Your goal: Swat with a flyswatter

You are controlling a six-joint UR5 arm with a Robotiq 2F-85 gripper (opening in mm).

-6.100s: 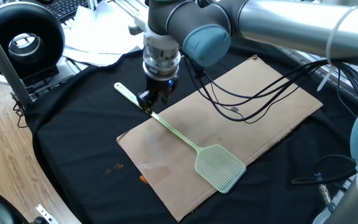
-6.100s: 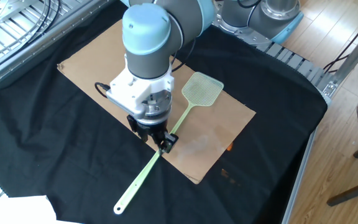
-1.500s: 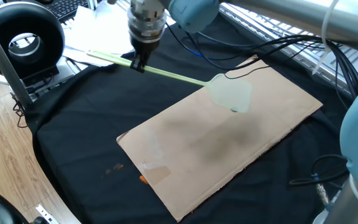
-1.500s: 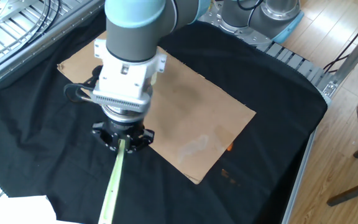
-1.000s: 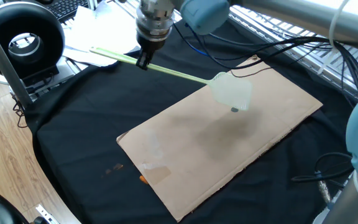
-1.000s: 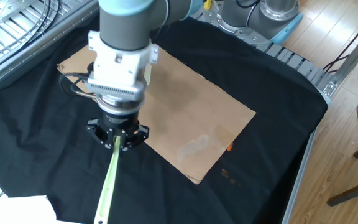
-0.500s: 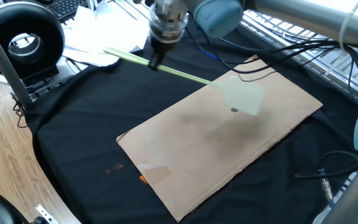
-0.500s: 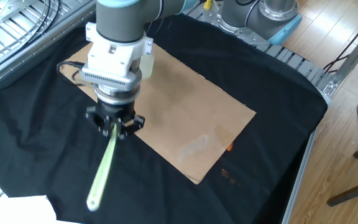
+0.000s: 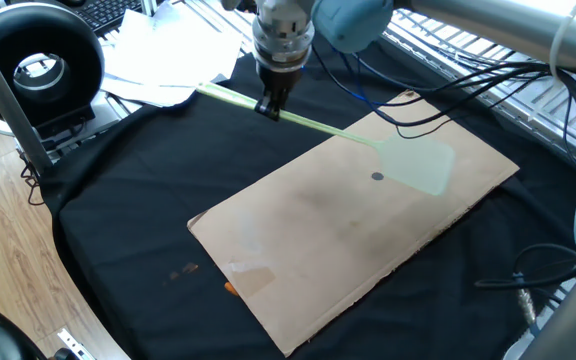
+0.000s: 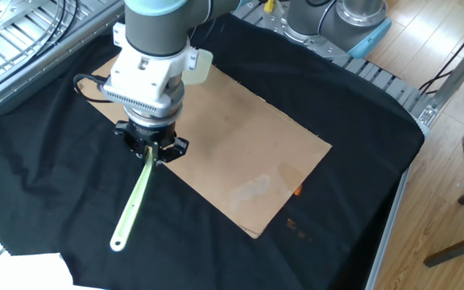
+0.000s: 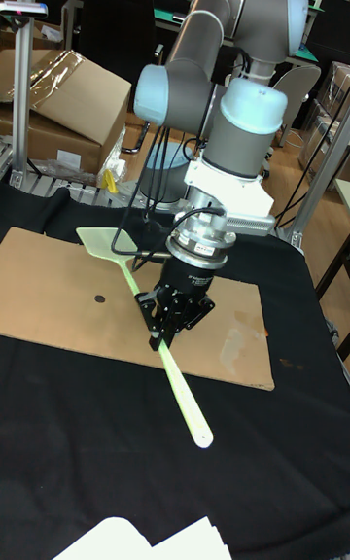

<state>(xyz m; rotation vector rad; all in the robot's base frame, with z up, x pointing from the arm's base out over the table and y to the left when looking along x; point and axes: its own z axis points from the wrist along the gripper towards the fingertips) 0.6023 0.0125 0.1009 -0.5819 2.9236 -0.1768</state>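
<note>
In one fixed view, a black round device (image 9: 38, 62) sits at the upper left, with white papers (image 9: 163, 62) just to its right at the cloth's edge. A black cloth (image 9: 118, 200) covers the table. The gripper (image 9: 270, 104) is at upper centre, pointing down, clenched on the handle of the flyswatter (image 9: 320, 127). The handle runs from upper left down to the right; the mesh head (image 9: 418, 165) hangs blurred above the right part of the cardboard (image 9: 298, 250). A small dark spot (image 9: 377, 177) lies on the cardboard just left of the head. Black cables (image 9: 448, 75) trail at the upper right.

In the other fixed view, the handle end (image 10: 120, 238) is at lower left over the cloth (image 10: 55, 193). The gripper (image 10: 150, 151) grasps the flyswatter (image 10: 135, 201) above it, at the left edge of the cardboard (image 10: 248, 145). The head (image 10: 199, 66) shows partly behind the wrist.

In the tall fixed view, the head (image 11: 99, 242) is at the left, above the cardboard (image 11: 58, 297) and near the spot (image 11: 98, 299). The gripper (image 11: 158, 315) at centre clamps the flyswatter (image 11: 180, 385); its free end reaches lower right over the cloth (image 11: 97, 443).
</note>
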